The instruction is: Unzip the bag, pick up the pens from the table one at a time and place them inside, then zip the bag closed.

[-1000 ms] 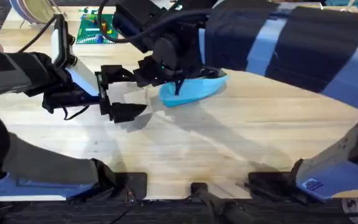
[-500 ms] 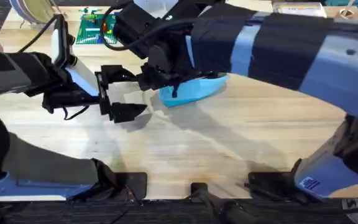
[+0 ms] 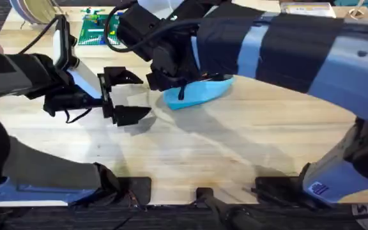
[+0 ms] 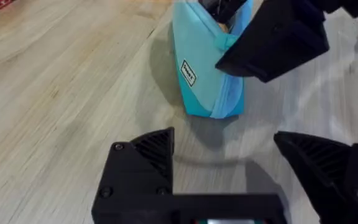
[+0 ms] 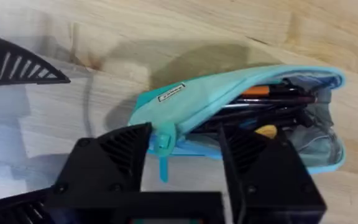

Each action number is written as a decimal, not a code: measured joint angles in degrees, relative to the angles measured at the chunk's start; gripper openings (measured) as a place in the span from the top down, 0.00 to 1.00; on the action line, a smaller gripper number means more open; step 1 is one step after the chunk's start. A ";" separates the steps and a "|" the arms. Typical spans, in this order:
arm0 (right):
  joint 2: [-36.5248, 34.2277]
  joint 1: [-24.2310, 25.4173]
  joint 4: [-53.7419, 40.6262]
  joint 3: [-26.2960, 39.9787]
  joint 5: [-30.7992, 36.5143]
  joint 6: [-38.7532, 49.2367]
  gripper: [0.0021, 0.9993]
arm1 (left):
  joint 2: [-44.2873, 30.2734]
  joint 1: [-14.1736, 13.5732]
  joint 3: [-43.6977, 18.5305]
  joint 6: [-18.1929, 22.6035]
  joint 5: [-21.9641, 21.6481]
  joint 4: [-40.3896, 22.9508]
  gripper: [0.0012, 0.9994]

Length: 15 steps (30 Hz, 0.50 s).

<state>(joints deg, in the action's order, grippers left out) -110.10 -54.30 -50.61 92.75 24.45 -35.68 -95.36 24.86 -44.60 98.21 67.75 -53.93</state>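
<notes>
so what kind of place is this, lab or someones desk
Most likely a robot lab or test bench, not a home desk: two arms are mounted at a plank-grain table, working on a blue bag, and a green toy baseplate with blocks lies at the far edge.

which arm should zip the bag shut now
Probably the right: its gripper hangs over the open bag, fingers either side of the zipper tab. The left gripper waits open beside the bag's end.

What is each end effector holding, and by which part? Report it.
Nothing. Left end effector open, empty; right end effector open astride the bag's teal pull tab, not clamped.
</notes>
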 joint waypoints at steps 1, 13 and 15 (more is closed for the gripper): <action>0.00 0.00 0.02 0.00 0.00 0.04 0.38 | 0.00 0.00 0.00 0.00 0.00 0.00 0.01; 0.01 -0.72 0.09 0.00 -0.04 0.09 0.65 | 0.01 0.00 0.00 0.00 0.00 0.00 0.01; 0.00 -0.72 0.09 0.00 -0.04 0.08 0.68 | 0.01 0.00 0.00 0.00 0.00 -0.02 0.00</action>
<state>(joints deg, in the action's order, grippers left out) -110.10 -55.02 -50.52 92.75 24.40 -35.59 -95.35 24.86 -44.60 98.21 67.75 -53.95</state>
